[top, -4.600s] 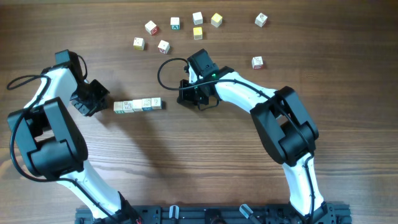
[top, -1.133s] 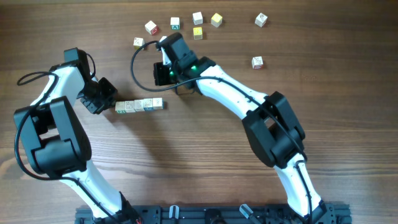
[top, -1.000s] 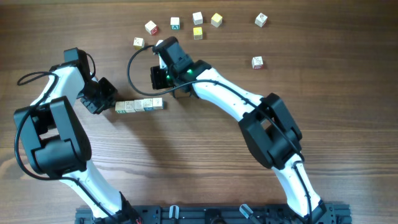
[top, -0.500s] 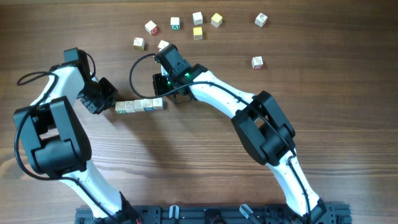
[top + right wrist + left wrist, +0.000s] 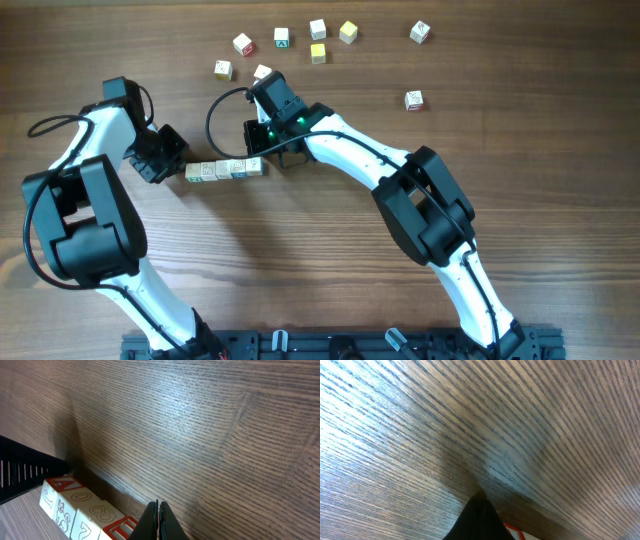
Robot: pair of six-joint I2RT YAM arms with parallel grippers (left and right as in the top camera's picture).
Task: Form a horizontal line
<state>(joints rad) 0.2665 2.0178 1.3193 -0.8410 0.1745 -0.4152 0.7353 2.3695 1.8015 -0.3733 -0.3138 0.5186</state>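
Horizontal line [image 5: 224, 170] of white cubes lies left of centre in the overhead frame, level, with the cubes touching edge to edge. Left gripper [image 5: 176, 168] is clenched on nothing, its tip at the line's left end; contact cannot be told. Right gripper [image 5: 258, 152] is clenched and empty, fingers pressed together, its tip just beside the red-marked cube at the right end. Loose cubes [image 5: 282, 37] are scattered across the upper frame on the wooden table [image 5: 330, 260], well apart from the line.
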